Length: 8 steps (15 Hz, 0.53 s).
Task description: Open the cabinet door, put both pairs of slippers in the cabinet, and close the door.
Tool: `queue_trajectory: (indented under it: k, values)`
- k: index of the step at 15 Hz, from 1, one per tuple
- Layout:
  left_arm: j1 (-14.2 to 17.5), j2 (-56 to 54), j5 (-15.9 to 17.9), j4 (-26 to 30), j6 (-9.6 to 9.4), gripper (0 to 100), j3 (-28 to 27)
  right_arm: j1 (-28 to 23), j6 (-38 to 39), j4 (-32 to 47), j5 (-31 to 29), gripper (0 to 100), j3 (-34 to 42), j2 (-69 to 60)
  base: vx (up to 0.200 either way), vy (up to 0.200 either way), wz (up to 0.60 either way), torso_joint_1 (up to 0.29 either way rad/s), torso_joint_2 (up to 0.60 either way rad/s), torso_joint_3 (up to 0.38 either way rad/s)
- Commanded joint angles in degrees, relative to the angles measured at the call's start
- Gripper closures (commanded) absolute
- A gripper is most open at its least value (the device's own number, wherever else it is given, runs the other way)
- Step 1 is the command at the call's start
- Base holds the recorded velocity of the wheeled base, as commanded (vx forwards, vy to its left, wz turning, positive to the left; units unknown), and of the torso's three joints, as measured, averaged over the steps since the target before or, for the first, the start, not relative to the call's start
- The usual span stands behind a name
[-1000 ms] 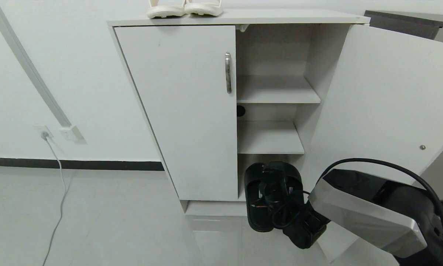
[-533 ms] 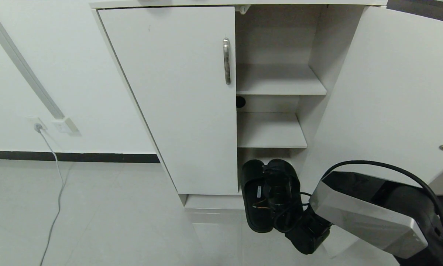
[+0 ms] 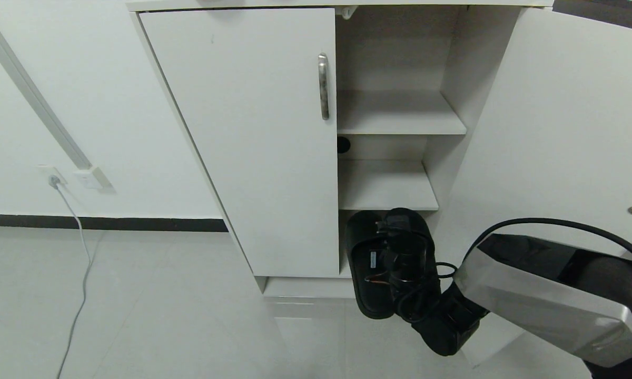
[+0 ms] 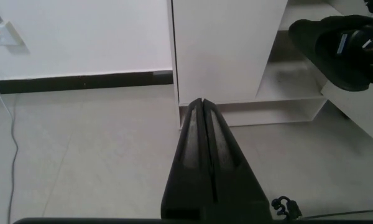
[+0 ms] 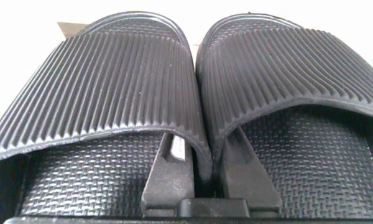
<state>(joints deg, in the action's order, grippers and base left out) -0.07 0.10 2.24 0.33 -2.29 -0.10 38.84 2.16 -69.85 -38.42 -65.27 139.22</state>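
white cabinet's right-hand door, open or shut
Open. The white cabinet's right door is swung wide, baring its inner shelves; the left door, with the metal bar handle, sits shut.

We see the black ribbed slippers [image 3: 371,247] pressed side by side, toes at the lowest compartment of the white cabinet [image 3: 389,184], its right door [image 3: 547,131] open.

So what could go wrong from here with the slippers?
The right gripper pinches only the inner strap edges of the black slippers, so one might slip out. Their toes sit close under the lower shelf and could catch its front edge. The open door stands close alongside and could get nudged.
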Motion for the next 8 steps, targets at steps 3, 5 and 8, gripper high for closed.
queue_trajectory:
  k: [3,5,8]
  values:
    - [-0.01,-0.01,-0.05,-0.07,0.09,100,0.01,-0.08,0.13,2.88,-0.95,100,-0.03,-2.11,0.0,0.0,0.0,0.0,0.0,0.0]
    - [-0.01,-0.01,-0.05,0.02,0.18,100,0.01,-0.08,1.09,5.43,-1.04,100,-0.03,-2.55,0.0,0.0,0.0,0.0,0.0,0.0]
    - [-0.01,-0.01,-0.05,-0.07,0.09,100,0.01,0.36,5.31,16.15,-0.95,100,-0.91,-6.41,0.0,0.0,0.0,0.0,0.0,0.0]
